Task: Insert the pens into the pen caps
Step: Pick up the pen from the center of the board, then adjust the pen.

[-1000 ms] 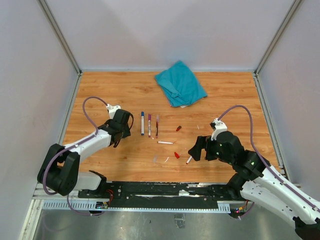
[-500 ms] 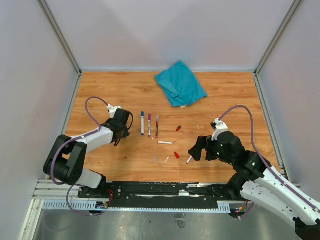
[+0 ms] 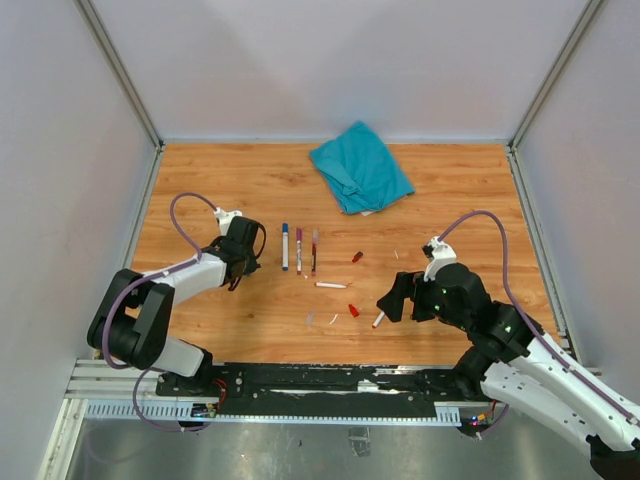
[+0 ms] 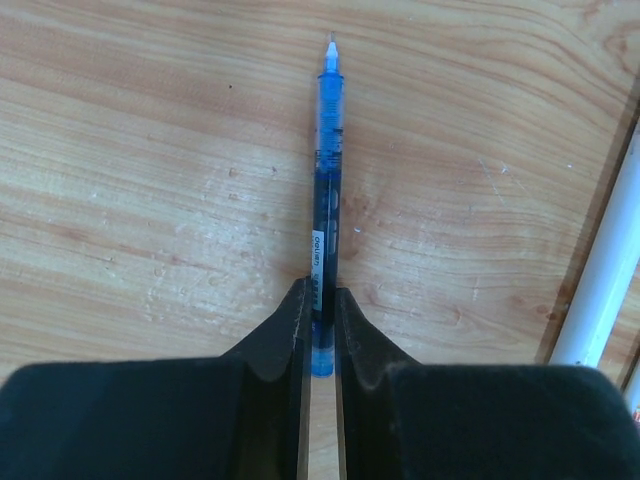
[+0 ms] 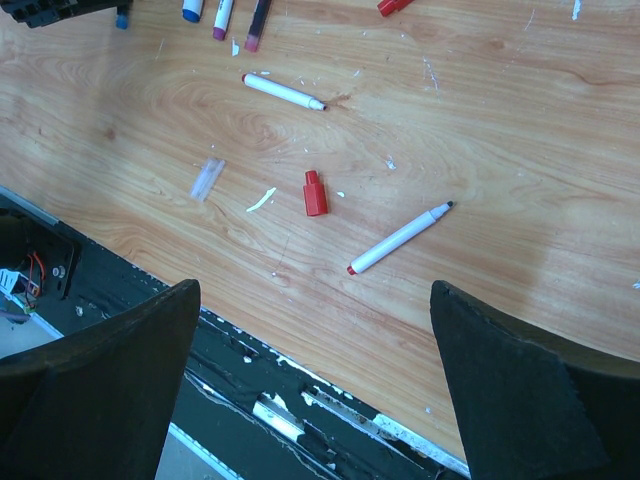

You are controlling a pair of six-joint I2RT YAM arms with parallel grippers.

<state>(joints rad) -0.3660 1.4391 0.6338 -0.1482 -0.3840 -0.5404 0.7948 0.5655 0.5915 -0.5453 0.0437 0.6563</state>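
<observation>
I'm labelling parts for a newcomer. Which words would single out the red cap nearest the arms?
From the teal cloth at the far side of the table, come toward the arms, past a lone red cap. The wanted red cap is the nearer one, just left of a slanted white pen; it lies closest to the front edge.

six pens [image 3: 285,246], two red caps [image 3: 353,310], one teal cloth [image 3: 360,167]

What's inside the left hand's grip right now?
The left hand is shut on a thin translucent blue pen, its bare tip pointing away over the wooden table. The black fingers cover the sides of its rear part; whether it touches the table cannot be told.
</observation>
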